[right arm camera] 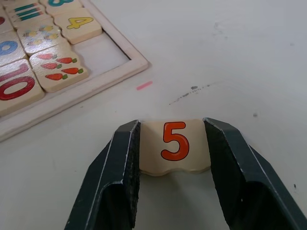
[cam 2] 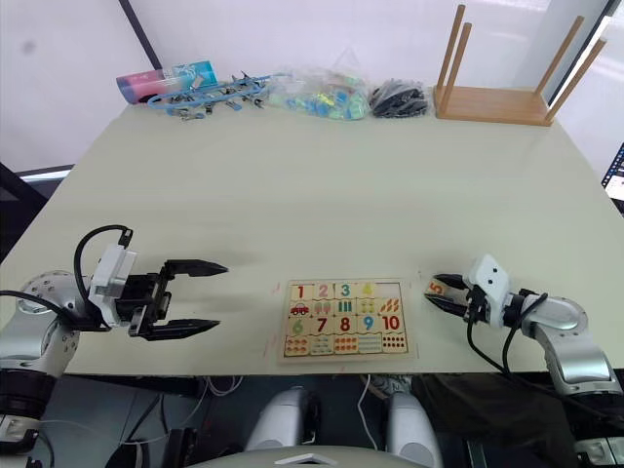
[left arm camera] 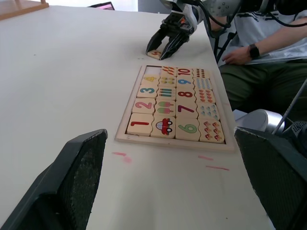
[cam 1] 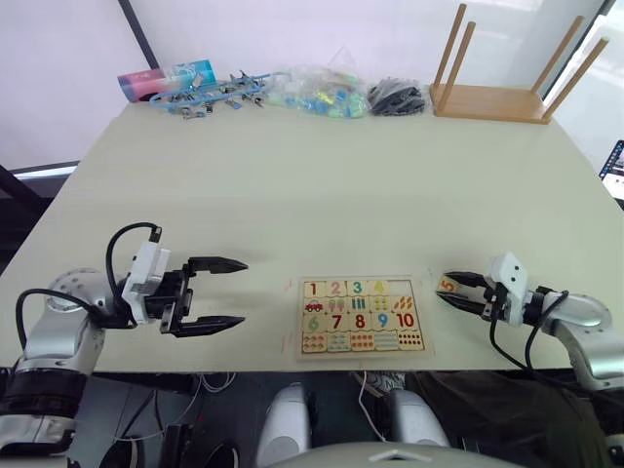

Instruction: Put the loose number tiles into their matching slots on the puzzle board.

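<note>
The puzzle board [cam 1: 359, 317] lies flat on the pale table [cam 1: 292, 185], low in the middle of the head view, close to the near edge. Its top row shows tiles 1 [cam 1: 313, 289], 2 [cam 1: 335, 288], 3 [cam 1: 358, 288] and 4 [cam 1: 379, 287] in their places. The last slot [right arm camera: 108, 53] in that row, just past the 4, is bare wood. Below sit rows with picture tiles and the numbers 6 to 10. The 5 tile [right arm camera: 175, 145] is off the board, on the table just to the right of it in the head view. The right hand [cam 1: 460, 291] has its two black fingers [right arm camera: 117, 177] on each side of that tile, touching its edges, so it is holding the 5 tile down at the table. The orange 5 faces up. The left hand [cam 1: 216, 292] is at the lower left of the head view, well apart from the board, with its fingers spread wide and nothing between them. Small pink marks [left arm camera: 121, 155] show on the table near the board's corners. Along the far edge, at the top of the head view, lie a blue and pink tube [cam 1: 164, 78], a heap of small toys in clear bags [cam 1: 312, 91], a dark bundle [cam 1: 396, 97], and an upturned wooden stool [cam 1: 507, 83] at the upper right. In the left wrist view a person's arm with a black watch [left arm camera: 253, 51] rests at the upper right.
</note>
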